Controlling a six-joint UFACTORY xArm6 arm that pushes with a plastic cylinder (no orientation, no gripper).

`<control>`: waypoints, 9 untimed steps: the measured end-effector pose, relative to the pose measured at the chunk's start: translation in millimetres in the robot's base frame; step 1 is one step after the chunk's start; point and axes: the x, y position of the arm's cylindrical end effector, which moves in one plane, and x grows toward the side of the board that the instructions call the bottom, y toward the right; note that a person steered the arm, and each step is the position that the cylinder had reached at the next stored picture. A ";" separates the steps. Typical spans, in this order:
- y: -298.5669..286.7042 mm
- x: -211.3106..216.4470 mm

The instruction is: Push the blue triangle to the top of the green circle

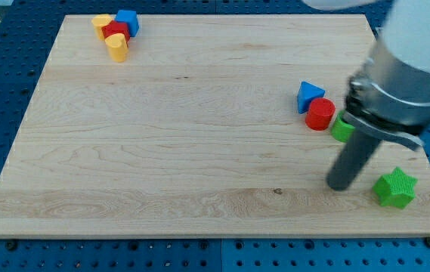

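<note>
The blue triangle (310, 95) lies at the board's right side, touching the red cylinder (320, 114) just below it. The green circle (341, 128) sits right of the red cylinder, partly hidden behind my rod. My tip (341, 183) rests on the board below the green circle and left of the green star (395, 188). The tip is well below the blue triangle and touches no block.
At the view's top left stands a cluster: a yellow block (101, 23), a red block (115, 31), a blue block (128, 20) and another yellow block (117, 47). The wooden board (184, 128) lies on a blue perforated table. The arm's bulk covers the board's right edge.
</note>
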 end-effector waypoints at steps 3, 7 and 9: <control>-28.7 -113.1; -28.8 -143.0; -20.6 -145.2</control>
